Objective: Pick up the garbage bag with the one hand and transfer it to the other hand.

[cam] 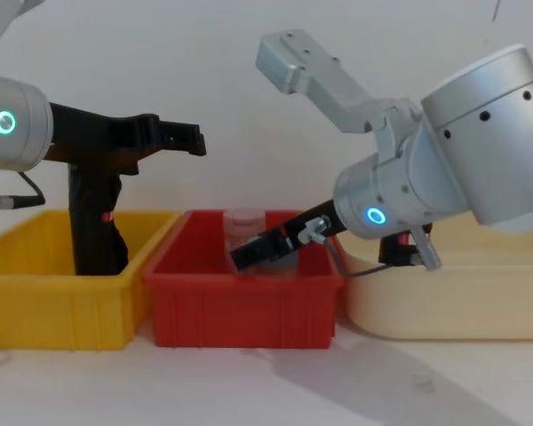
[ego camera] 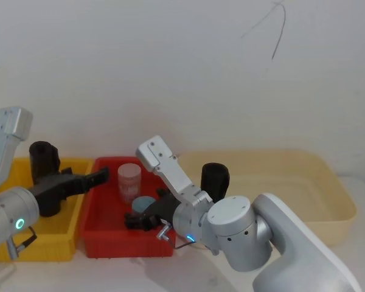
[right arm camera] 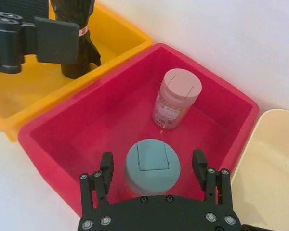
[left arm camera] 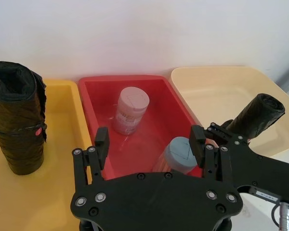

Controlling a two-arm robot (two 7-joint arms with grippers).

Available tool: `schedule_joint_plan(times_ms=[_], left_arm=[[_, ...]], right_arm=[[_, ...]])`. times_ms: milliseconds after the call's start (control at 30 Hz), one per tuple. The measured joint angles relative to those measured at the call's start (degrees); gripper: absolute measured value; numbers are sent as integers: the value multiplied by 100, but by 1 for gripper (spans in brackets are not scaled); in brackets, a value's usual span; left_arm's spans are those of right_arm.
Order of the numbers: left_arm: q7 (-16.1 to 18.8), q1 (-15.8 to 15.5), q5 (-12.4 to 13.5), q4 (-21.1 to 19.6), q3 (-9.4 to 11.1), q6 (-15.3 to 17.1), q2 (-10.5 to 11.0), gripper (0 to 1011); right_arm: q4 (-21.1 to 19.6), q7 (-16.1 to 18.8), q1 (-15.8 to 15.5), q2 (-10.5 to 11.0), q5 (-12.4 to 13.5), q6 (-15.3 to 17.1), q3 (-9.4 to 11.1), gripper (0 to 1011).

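The garbage bag (ego camera: pixel 44 159) (left arm camera: pixel 17 130) (cam: pixel 93 226) is a wrinkled black roll with a small red-and-white label. It stands upright at the back of the yellow bin (ego camera: pixel 73 165). My left gripper (ego camera: pixel 100 177) (left arm camera: pixel 149 142) (cam: pixel 191 140) hovers above bin height, just right of the bag, over the edge between the yellow and red bins. It is open and holds nothing. My right gripper (ego camera: pixel 134 220) (right arm camera: pixel 153 163) (cam: pixel 240 257) reaches down into the red bin (ego camera: pixel 94 210). It is open, with its fingers on either side of a blue-grey capped jar (right arm camera: pixel 151 166).
A pink-capped jar (ego camera: pixel 129 181) (right arm camera: pixel 176 98) stands at the back of the red bin. A second black roll (ego camera: pixel 215 178) (left arm camera: pixel 257 115) stands in the beige bin (ego camera: pixel 328 182) on the right. A white wall rises close behind the bins.
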Motion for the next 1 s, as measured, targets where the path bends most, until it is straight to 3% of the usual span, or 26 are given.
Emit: schedule_joint_plan(times_ms=[633,833,933,1000], left_arm=[[0,0,0,0,0,0,0,1000],[0,0,0,0,0,0,0,1000],[0,0,0,0,0,0,0,1000],[0,0,0,0,0,0,0,1000]], right_arm=[[223,-25,59,-47,-138,-218,30,987],[219,20,30,-32,-144,-283,47,872],[202,61,15,-21,-150,-319,52,745],[197,75,10,-17,-153,-326,54,712]])
